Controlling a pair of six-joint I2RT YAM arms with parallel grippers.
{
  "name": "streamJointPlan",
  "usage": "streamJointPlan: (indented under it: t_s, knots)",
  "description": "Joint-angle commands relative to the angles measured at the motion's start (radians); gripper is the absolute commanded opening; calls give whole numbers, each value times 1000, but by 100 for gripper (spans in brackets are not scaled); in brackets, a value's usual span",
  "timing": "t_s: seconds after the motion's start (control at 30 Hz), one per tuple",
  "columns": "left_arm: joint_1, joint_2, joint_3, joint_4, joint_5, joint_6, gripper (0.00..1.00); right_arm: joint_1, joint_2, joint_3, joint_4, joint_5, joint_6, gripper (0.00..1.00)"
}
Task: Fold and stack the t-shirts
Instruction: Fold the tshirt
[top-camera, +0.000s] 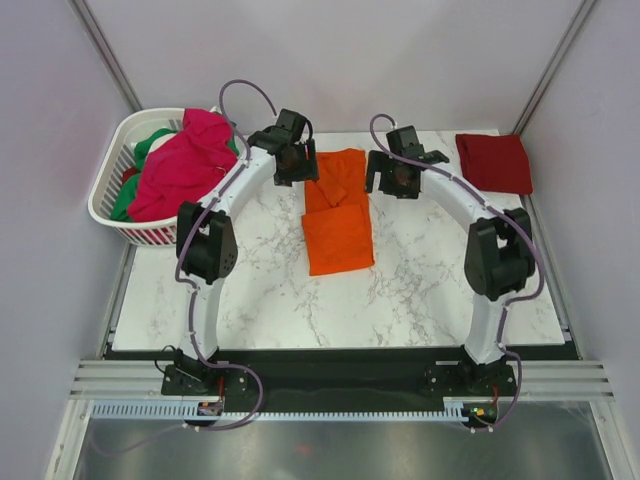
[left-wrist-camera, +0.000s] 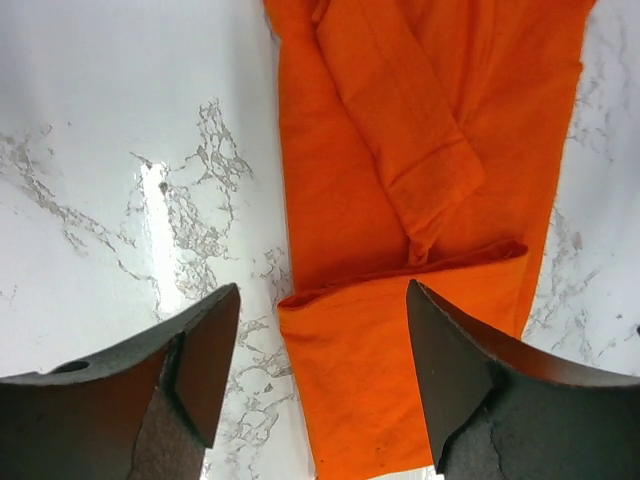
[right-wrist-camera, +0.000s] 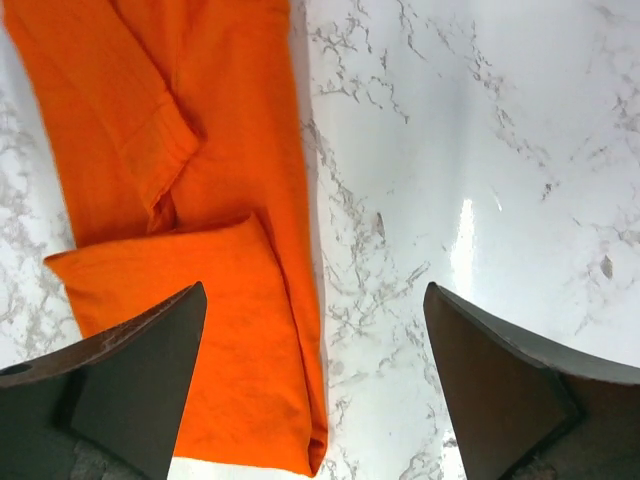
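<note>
The orange t-shirt (top-camera: 337, 212) lies on the marble table as a long strip, its near end folded over. It shows in the left wrist view (left-wrist-camera: 420, 180) and in the right wrist view (right-wrist-camera: 190, 200). My left gripper (top-camera: 294, 163) is open above the shirt's far left edge. My right gripper (top-camera: 398, 172) is open above its far right edge. Neither holds anything. A folded dark red t-shirt (top-camera: 494, 162) lies at the back right. A magenta-pink t-shirt (top-camera: 185, 160) and a green one (top-camera: 150, 145) lie heaped in the basket.
The white slatted basket (top-camera: 125, 215) stands at the table's back left corner. Grey walls close in the table's sides and back. Bare marble (top-camera: 300, 310) lies in front of the orange shirt.
</note>
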Motion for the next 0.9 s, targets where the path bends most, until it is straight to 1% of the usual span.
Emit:
streamJointPlan:
  t_s: [0.0, 0.03, 0.07, 0.1, 0.13, 0.17, 0.2, 0.27, 0.3, 0.37, 0.4, 0.43, 0.5, 0.53, 0.57, 0.6, 0.7, 0.73, 0.8, 0.83, 0.87]
  knots:
    - [-18, -156, -77, -28, 37, 44, 74, 12, -223, -207, 46, -13, -17, 98]
    - [-22, -187, -122, -20, 44, 35, 73, 13, -258, -269, 79, -98, -15, 98]
    - [-32, -213, -169, -12, 43, 26, 70, 14, -288, -328, 111, -144, -12, 98]
    - [-40, -237, -267, -3, 38, 23, 70, 14, -312, -429, 170, -190, -9, 98]
    - [-48, -297, -320, 12, 31, 18, 70, 15, -344, -468, 191, -223, -4, 96]
    - [-64, -323, -367, 40, 32, 7, 69, 14, -354, -500, 209, -282, 5, 95]
    - [-74, -356, -465, 58, 32, 0, 69, 18, -358, -548, 231, -304, 5, 94]
    - [-103, -431, -550, 95, 44, -23, 68, 23, -354, -582, 243, -332, 3, 91]
    - [-113, -455, -625, 109, 43, -32, 68, 27, -352, -616, 263, -341, 3, 88]
    - [-146, -520, -696, 109, 43, -33, 68, 29, -339, -643, 287, -367, 9, 83]
    - [-153, -538, -758, 109, 43, -33, 68, 30, -328, -666, 309, -386, 17, 82]
    - [-166, -576, -789, 162, 53, -77, 68, 32, -323, -677, 320, -392, 20, 81]
    - [-173, -612, -876, 208, 61, -94, 70, 38, -311, -702, 344, -395, 26, 79]
    - [-176, -630, -903, 231, 107, -100, 70, 41, -305, -708, 350, -395, 31, 76]
    - [-184, -644, -929, 253, 121, -109, 73, 43, -300, -712, 358, -398, 32, 74]
    - [-192, -667, -972, 296, 139, -114, 74, 41, -288, -723, 372, -400, 34, 70]
    - [-219, -661, -1021, 331, 141, -128, 76, 43, -274, -738, 392, -404, 45, 62]
    - [-227, -654, -1030, 350, 136, -134, 76, 44, -274, -742, 393, -406, 48, 55]
    - [-232, -646, -1065, 377, 129, -140, 77, 44, -274, -752, 404, -406, 51, 51]
    - [-232, -653, -1082, 438, 133, -143, 78, 46, -276, -754, 406, -410, 51, 45]
    - [-232, -660, -1122, 471, 136, -143, 79, 44, -273, -752, 407, -415, 49, 43]
